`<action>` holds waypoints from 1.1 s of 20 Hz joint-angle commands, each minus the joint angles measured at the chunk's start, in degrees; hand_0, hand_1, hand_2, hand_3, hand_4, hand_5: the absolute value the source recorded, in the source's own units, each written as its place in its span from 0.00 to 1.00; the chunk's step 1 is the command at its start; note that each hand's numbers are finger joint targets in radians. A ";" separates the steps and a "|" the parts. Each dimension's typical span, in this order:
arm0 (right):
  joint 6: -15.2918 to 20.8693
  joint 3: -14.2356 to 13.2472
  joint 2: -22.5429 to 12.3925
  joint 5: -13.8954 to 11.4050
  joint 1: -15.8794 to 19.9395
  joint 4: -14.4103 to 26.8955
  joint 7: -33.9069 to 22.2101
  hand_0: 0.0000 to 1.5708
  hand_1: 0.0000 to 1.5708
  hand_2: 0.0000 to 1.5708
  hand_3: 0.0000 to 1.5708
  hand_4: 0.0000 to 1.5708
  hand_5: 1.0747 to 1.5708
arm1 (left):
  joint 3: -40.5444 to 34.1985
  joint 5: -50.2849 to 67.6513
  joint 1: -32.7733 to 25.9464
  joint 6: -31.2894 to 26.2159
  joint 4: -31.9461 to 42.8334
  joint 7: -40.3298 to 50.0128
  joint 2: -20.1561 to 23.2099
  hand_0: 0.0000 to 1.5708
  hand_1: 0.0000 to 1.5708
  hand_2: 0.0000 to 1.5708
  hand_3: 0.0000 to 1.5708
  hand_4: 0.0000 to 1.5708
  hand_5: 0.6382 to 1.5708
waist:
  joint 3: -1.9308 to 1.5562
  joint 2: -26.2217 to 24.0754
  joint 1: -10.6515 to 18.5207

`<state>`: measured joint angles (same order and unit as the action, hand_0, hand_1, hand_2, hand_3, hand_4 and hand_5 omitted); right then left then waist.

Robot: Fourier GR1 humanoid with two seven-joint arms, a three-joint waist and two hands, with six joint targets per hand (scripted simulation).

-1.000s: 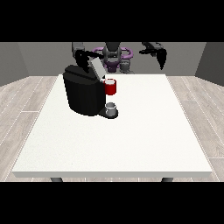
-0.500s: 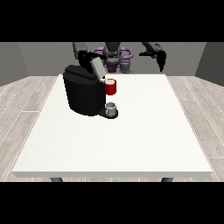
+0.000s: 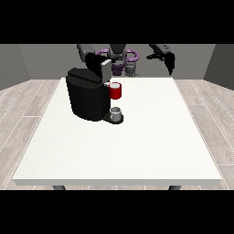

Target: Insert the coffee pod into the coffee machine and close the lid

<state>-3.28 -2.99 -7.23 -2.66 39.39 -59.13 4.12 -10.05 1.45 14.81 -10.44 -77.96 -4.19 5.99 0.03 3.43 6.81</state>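
- Mostly, the hand at the view's left (image 3: 97, 61) is hard to read: it sits above the back of the coffee machine (image 3: 87, 93), dark against dark, and I cannot tell how its fingers lie.
- A light grey lid flap (image 3: 106, 72) stands up at the machine's top, just below that hand.
- A red thing at the machine (image 3: 116, 91) sits at its front, on the side toward the view's right.
- Below the red thing, a grey thing (image 3: 116, 111) rests on the machine's base; I cannot tell whether it is the pod.
- The hand at the view's right (image 3: 169, 61) hangs well away from the machine, beyond the far edge of the white tabletop (image 3: 137, 141), fingers pointing down, relaxed and holding nothing.
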 commanded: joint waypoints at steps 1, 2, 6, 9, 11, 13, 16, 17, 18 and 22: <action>-0.01 -0.34 -0.98 -1.01 4.48 1.60 -0.97 0.00 0.00 0.00 0.00 0.09 1.00 | 1.09 -0.85 -1.54 -0.04 0.43 -2.81 -0.41 0.00 0.00 0.00 0.00 0.12 1.00 | -0.02 1.97 2.11; 2.23 2.46 2.17 -3.16 4.24 0.89 -1.61 0.00 0.00 0.00 0.00 0.00 1.00 | -0.68 -0.29 2.77 0.89 0.98 0.79 1.65 0.00 0.00 0.00 0.00 0.11 1.00 | -0.02 1.10 0.70; 0.48 0.95 -0.58 -3.79 6.68 2.52 -0.61 0.00 0.00 0.00 0.00 0.08 1.00 | 0.58 0.28 0.88 0.75 1.20 -1.69 -0.13 0.00 0.00 0.00 0.00 0.09 1.00 | -0.03 1.75 1.27; 1.33 3.11 1.86 -5.41 6.36 1.34 0.23 0.00 0.00 0.00 0.00 0.09 1.00 | -1.07 0.52 1.88 -0.31 4.60 -5.70 1.97 0.00 0.00 0.00 0.00 0.10 1.00 | -0.02 2.57 -0.21; 1.08 2.14 1.55 -5.29 5.96 3.21 0.54 0.00 0.00 0.00 0.00 0.09 1.00 | 0.00 1.47 1.85 -0.42 1.38 -1.32 1.57 0.00 0.00 0.00 0.00 0.00 1.00 | -0.03 0.90 0.96; 1.07 1.44 0.94 -5.18 7.79 2.76 -1.56 0.00 0.00 0.00 0.00 0.05 1.00 | 0.13 1.80 1.09 -1.54 1.07 -2.65 1.92 0.00 0.00 0.00 0.00 0.08 1.00 | -0.03 -0.10 1.16; 0.23 1.92 1.82 -4.93 6.39 2.89 1.06 0.00 0.00 0.00 0.00 0.02 1.00 | 3.83 -0.58 -2.36 0.26 -1.43 -5.81 -2.05 0.00 0.00 0.00 0.00 0.13 1.00 | -0.04 -1.31 2.14; -0.33 3.20 4.34 -4.12 6.08 0.45 2.61 0.00 0.00 0.00 0.00 0.04 1.00 | 1.23 0.55 -0.59 -0.44 1.28 -6.23 0.25 0.00 0.00 0.00 0.00 0.12 1.00 | -0.03 -0.95 0.29; 0.33 4.58 6.66 -4.43 2.38 0.32 3.06 0.00 0.00 0.00 0.00 0.08 1.00 | 1.35 -0.17 -2.76 0.12 1.15 -6.94 0.18 0.00 0.00 0.00 0.00 0.11 1.00 | -0.03 -2.40 -0.24; -1.26 10.63 7.13 1.72 -5.28 -5.47 4.75 0.00 0.00 0.00 0.00 0.18 1.00 | 2.23 -0.90 -6.06 0.68 4.58 -10.21 -2.11 0.00 0.00 0.00 0.00 0.12 1.00 | -0.02 -7.28 -3.87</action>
<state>-3.47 3.40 -1.56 -4.55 40.31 -60.63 6.98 -8.16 1.46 11.90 -10.44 -75.73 -10.95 5.10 0.00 -0.47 5.81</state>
